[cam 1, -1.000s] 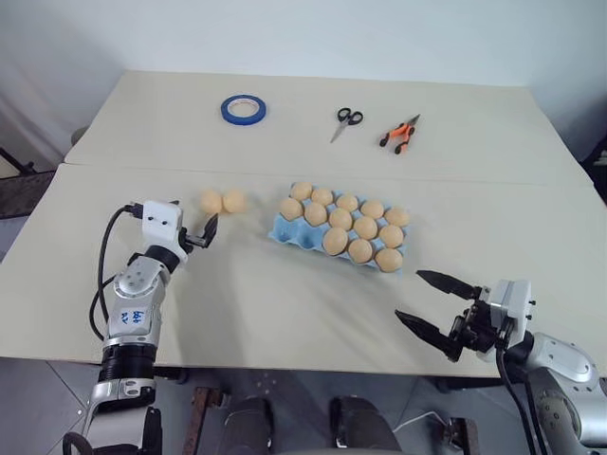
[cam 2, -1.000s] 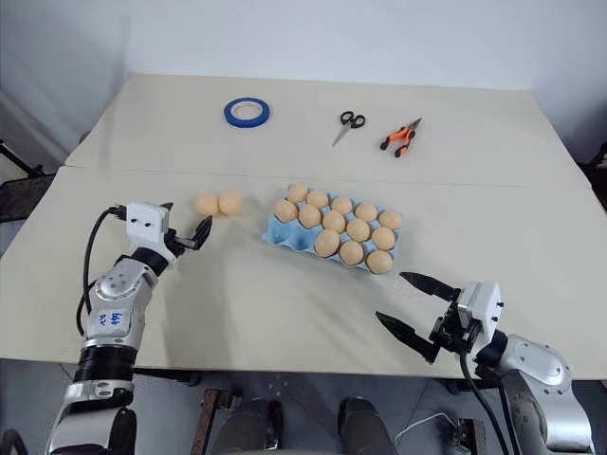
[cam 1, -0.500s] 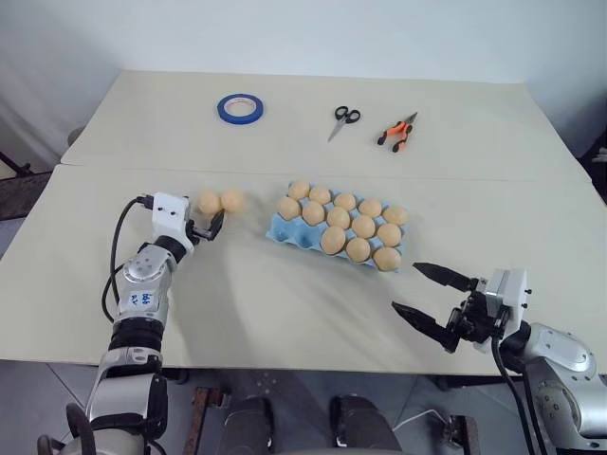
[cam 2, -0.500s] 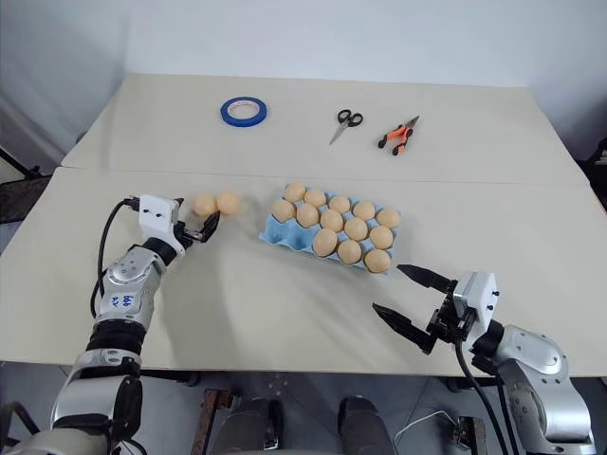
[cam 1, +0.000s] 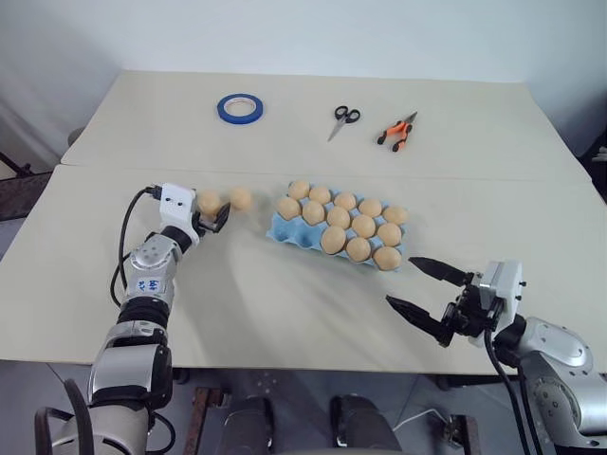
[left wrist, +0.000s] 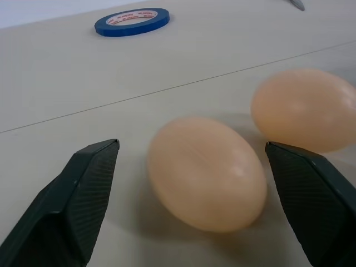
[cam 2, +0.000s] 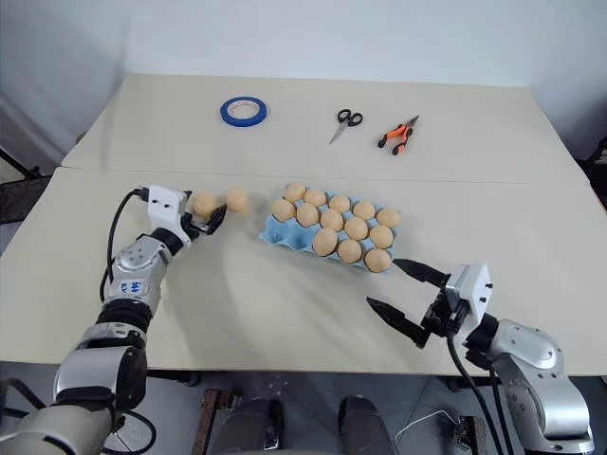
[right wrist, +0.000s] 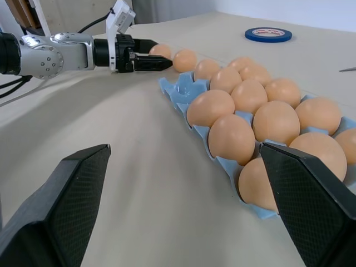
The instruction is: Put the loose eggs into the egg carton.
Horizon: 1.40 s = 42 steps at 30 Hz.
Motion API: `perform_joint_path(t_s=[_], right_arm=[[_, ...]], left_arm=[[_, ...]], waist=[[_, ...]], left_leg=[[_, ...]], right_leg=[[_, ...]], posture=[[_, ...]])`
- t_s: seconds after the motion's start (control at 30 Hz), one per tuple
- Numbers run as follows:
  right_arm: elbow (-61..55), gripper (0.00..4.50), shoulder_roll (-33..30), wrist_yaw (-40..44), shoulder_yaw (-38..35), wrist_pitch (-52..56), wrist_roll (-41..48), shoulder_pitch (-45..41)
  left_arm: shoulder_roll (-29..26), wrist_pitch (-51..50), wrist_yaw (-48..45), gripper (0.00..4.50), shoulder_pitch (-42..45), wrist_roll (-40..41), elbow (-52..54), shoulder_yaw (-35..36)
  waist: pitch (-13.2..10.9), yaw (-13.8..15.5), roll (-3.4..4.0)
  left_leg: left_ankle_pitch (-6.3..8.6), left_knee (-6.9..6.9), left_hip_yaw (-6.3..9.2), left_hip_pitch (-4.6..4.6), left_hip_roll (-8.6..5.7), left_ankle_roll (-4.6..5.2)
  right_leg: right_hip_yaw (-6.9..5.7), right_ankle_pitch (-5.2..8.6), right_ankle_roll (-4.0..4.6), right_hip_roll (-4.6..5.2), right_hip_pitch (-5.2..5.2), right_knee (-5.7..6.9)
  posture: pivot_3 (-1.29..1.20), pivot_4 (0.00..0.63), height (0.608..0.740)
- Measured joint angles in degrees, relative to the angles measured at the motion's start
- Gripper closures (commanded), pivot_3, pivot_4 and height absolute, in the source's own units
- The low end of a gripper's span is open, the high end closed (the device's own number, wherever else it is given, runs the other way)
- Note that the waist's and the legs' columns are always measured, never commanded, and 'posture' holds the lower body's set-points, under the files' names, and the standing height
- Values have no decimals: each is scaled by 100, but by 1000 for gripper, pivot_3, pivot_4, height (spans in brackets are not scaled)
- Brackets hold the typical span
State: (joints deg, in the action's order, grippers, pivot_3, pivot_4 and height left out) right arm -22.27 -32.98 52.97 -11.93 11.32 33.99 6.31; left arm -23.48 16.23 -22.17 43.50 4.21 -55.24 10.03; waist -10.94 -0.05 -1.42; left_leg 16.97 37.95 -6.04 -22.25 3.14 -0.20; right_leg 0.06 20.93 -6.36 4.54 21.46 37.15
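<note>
Reaching forward since a second ago, the left end effector (cam 1: 212, 222) now straddles the nearer loose egg (cam 1: 209, 201), fingers unclenched, not yet gripping. Right of it lies the second egg (cam 1: 240, 198), then the egg carton (cam 1: 281, 230); the right end effector (cam 1: 424, 295) waits spread wide.

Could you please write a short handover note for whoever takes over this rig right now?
Left gripper: open, fingers either side of the nearer loose egg, not closed on it.
Right gripper: open, empty, over the table's near edge, right of the carton.
Second loose egg lies between the first egg and the carton.
Done: thirteen eggs sit in the carton.
Left: grip this egg, place it in a free cup at the carton's left end, then the other.
</note>
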Motion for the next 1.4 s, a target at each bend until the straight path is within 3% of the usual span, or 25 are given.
perform_joint_path(t_s=[0.13, 0.2, 0.43, 0.77, 0.9, 1.03, 1.4], right_arm=[[-15, 0, 0, -75, 23, 33, 0, -4], [-26, 0, 0, -117, 30, 57, 0, -32], [-53, 0, 0, -207, 43, 147, 0, -127], [-144, 0, 0, -267, 66, 207, 0, -169], [-207, 0, 0, -312, 69, 239, -1, -180], [-222, 0, 1, -363, 69, 247, -2, -170], [-447, 0, 109, -561, 61, 209, -83, 146]], left_arm=[[0, 81, -4, 2187, -1, -3, -42, 3], [0, 88, -5, 2474, -2, -1, -49, 7], [-16, -122, -155, 2498, -240, 120, 414, 38], [-17, -2109, -1194, 2498, -599, 1071, 3611, -215], [-18, -2986, -1576, 2498, -594, 1356, 4369, -503], [10, -3539, -1908, 2498, -496, 1424, 4647, -937], [256, -3774, -2164, 2498, -487, 1327, 4655, -1556]], waist=[[0, 0, 0], [0, -1, 0], [0, -7, 0], [-2, -3, -3], [-2, -5, -3], [-2, -17, -3], [-2, -11, -3]], left_leg=[[0, 0, 0, 0, -1, 0], [0, 1, -1, 0, -1, 1], [0, 2, -4, 0, 0, 1], [-4, 9, -4, 0, -2, -6], [-10, 10, -5, 2, -4, -5], [-18, 9, -8, 6, -15, 3], [-22, 7, -6, 2, -22, 11]], right_leg=[[0, 0, -1, 0, 1, 2], [0, 0, -1, 0, 2, 4], [4, 0, -1, 1, 7, 17], [10, 0, -1, -4, 7, 28], [16, 0, -1, -9, 7, 29], [22, 0, -1, -10, 6, 32], [25, -1, -2, -3, 6, 29]], posture=[[0, 150, 740], [0, 150, 740], [0, 150, 740], [0, 150, 740], [0, 150, 740], [0, 150, 740], [0, 150, 740]])
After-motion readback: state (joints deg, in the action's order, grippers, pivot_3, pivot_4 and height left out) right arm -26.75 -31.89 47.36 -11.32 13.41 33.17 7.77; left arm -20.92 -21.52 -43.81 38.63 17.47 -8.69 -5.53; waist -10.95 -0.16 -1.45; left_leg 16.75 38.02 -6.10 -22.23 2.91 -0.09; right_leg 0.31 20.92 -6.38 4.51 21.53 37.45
